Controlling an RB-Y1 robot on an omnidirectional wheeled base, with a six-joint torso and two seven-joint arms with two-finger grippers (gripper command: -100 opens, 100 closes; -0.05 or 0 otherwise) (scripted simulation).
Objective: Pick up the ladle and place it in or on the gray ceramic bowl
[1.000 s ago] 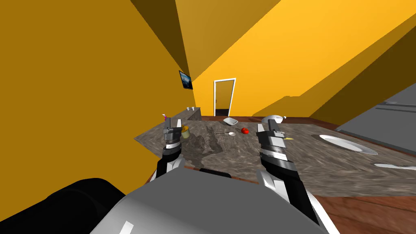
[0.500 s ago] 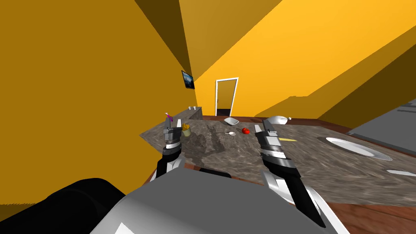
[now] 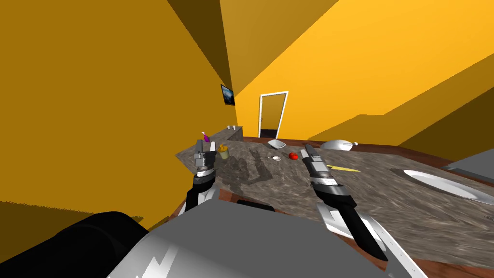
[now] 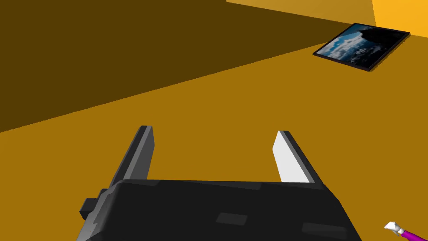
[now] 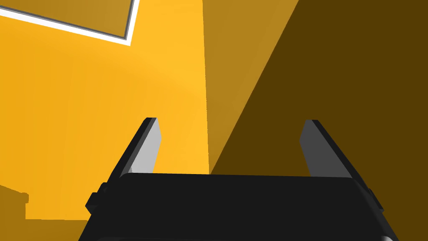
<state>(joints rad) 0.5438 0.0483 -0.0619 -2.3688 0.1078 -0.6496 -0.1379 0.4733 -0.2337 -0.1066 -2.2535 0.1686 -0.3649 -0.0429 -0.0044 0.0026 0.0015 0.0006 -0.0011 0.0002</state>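
In the head view, the ladle (image 3: 273, 158) lies flat on the far part of the mottled grey tabletop (image 3: 386, 202). A red tomato (image 3: 292, 155) sits just beside its cup, and the pale bowl (image 3: 276, 144) is just beyond it. Your left claw (image 3: 206, 146) hangs near a yellowish jar (image 3: 223, 152). Your right claw (image 3: 308, 150) is the closer of the two to the ladle, though well apart from it.

In the left wrist view, the left claw (image 4: 215, 146) is released, its blades spread with nothing between them.

In the right wrist view, the right claw (image 5: 230, 146) is likewise released and empty, and no tabletop appears ahead of it. You are on the approach, so I would work with the right arm. Tip the claw down until the ladle comes between the blades. Straddle the thin handle, not the cup, and keep off the tomato. Descend straight, because a shallow pinch on so low a handle would likely slip.
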